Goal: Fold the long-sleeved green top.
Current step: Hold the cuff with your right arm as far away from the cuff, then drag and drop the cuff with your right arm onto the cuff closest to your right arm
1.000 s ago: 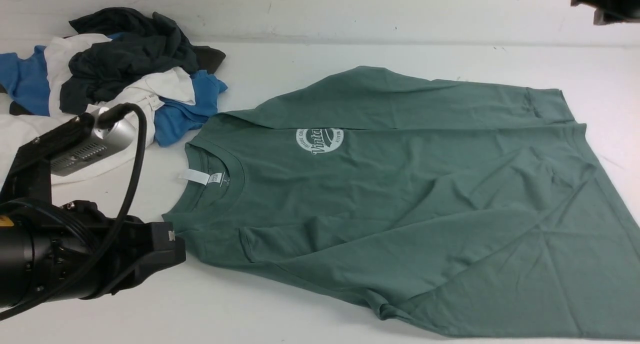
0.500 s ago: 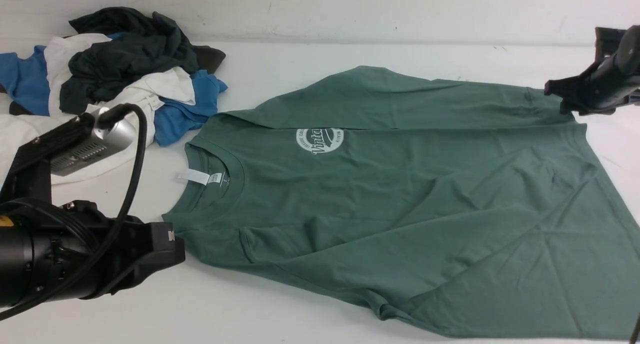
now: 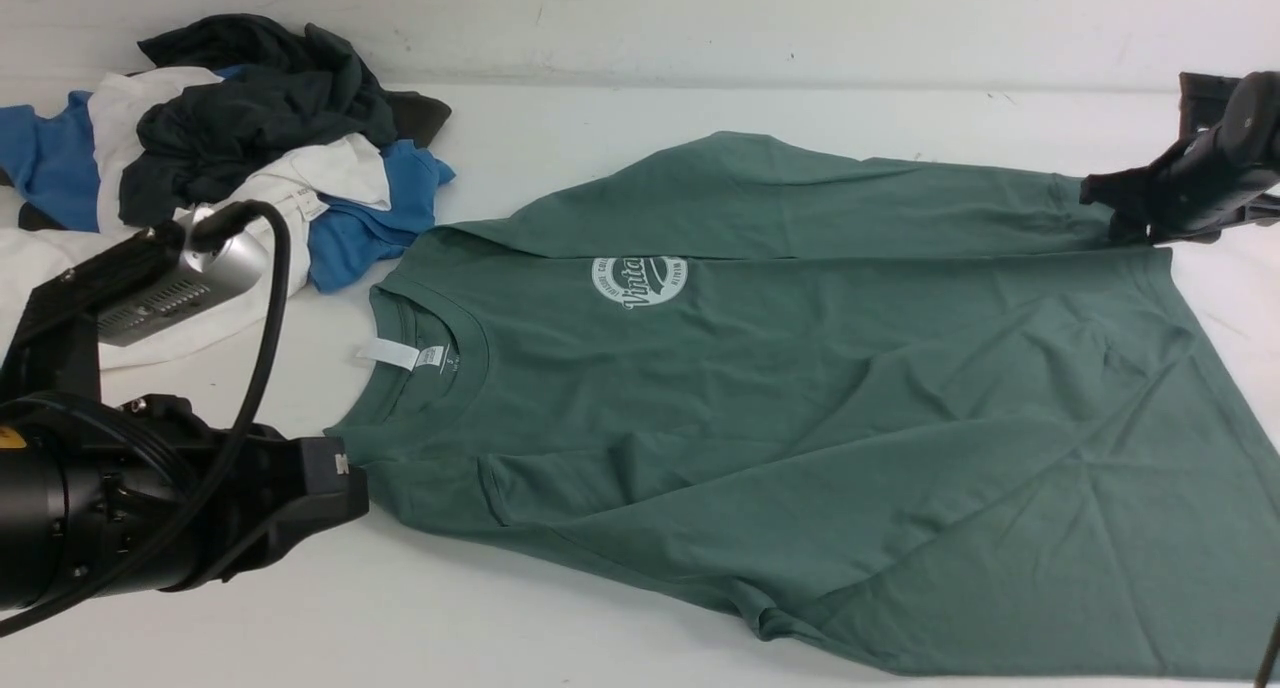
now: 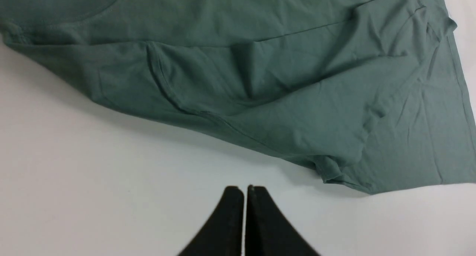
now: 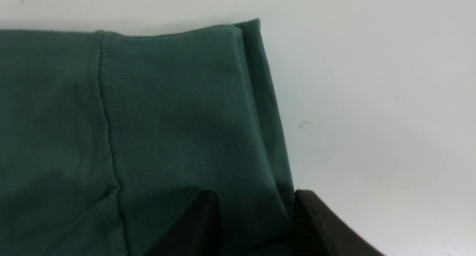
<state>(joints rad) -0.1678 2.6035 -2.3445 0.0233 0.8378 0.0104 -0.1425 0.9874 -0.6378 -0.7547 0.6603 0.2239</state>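
The green long-sleeved top (image 3: 800,418) lies spread on the white counter (image 3: 560,608), front side up, with both sleeves laid in over the body.

The right claw (image 5: 254,198) is at the end of the far sleeve, at the hem end of the garment. Its two black fingers (image 5: 200,222) stand moderately apart, and the ribbed cuff (image 5: 178,111) lies between them, with the cuff's end edge just inside the outer finger. The claw is not closed on the cloth. Whether the finger tips already touch the fabric I cannot say for sure, because the wrist view cuts them off.

The left claw (image 4: 244,191) has its fingers pressed together and holds nothing. It hovers over the counter, and the near edge of the top, with the folded near sleeve, lies ahead of it, close but apart.

The collar with its white neck tag (image 3: 388,354) is at the left claw's end of the garment. The round white logo (image 3: 640,280) sits further along toward the right claw. A pile of blue, white and dark clothes (image 3: 250,138) lies beyond the left claw, just beside the far shoulder.
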